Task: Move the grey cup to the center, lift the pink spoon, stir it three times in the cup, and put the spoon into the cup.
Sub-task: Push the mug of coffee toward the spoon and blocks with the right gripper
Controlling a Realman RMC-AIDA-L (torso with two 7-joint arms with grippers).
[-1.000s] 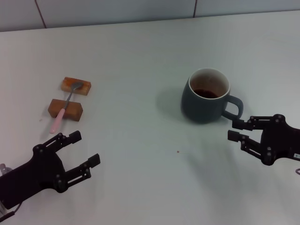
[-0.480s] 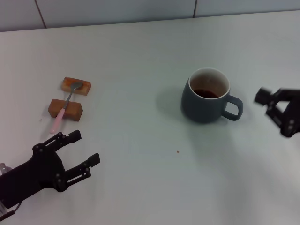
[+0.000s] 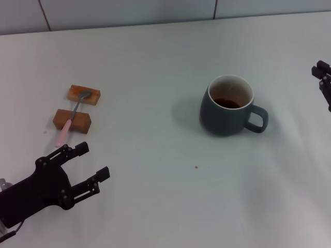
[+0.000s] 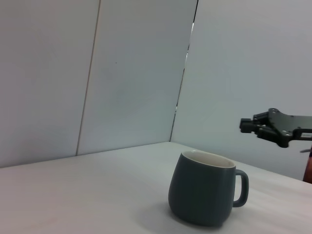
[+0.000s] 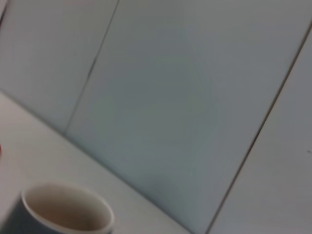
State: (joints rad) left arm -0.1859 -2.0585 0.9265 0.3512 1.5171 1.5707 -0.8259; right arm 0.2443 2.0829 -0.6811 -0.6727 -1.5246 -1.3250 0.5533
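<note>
While the right gripper (image 3: 324, 82) hangs at the table edge, jaws unreadable, left gripper (image 3: 85, 166) gapes.

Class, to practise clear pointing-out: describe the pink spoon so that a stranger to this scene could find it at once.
Start on the white table and go to its left side, ahead of the left gripper. Two brown blocks sit there, one behind the other. The pink spoon lies across both, silver bowl on the far block, pale pink handle running over the near one: the only slim thing there.
</note>
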